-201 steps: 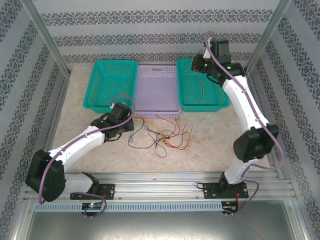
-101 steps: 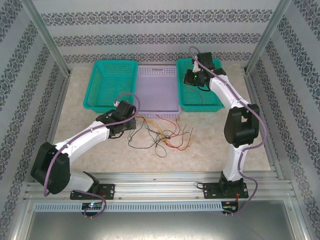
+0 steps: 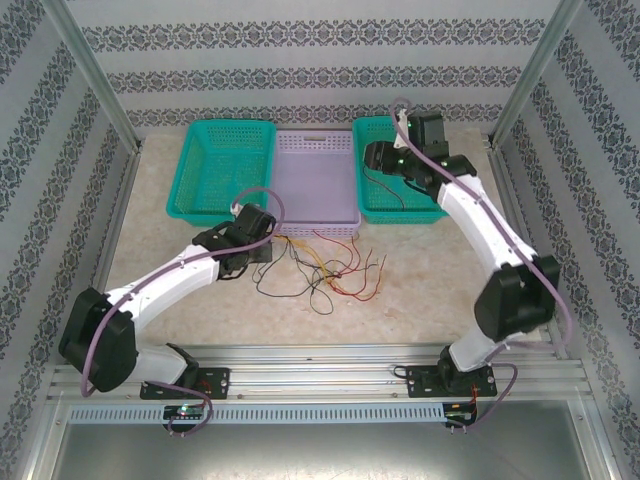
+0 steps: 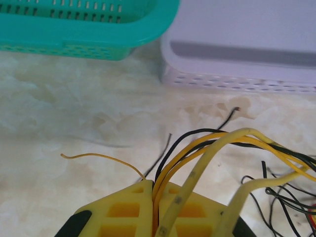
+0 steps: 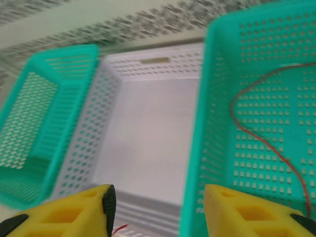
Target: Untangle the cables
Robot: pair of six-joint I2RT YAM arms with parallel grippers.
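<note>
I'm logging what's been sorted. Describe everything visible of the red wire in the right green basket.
The red wire is a single thin, flexible strand, seemingly plastic-coated, lying loose on the perforated floor of the right green basket. It bows toward one side wall and back; its ends run past the wrist view's edge. The open right tool hangs above, not touching it.

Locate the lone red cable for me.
Right wrist view: the red cable lies on the floor of the right-hand teal basket, just right of the lilac basket, apart from the tangled pile in front.
</note>
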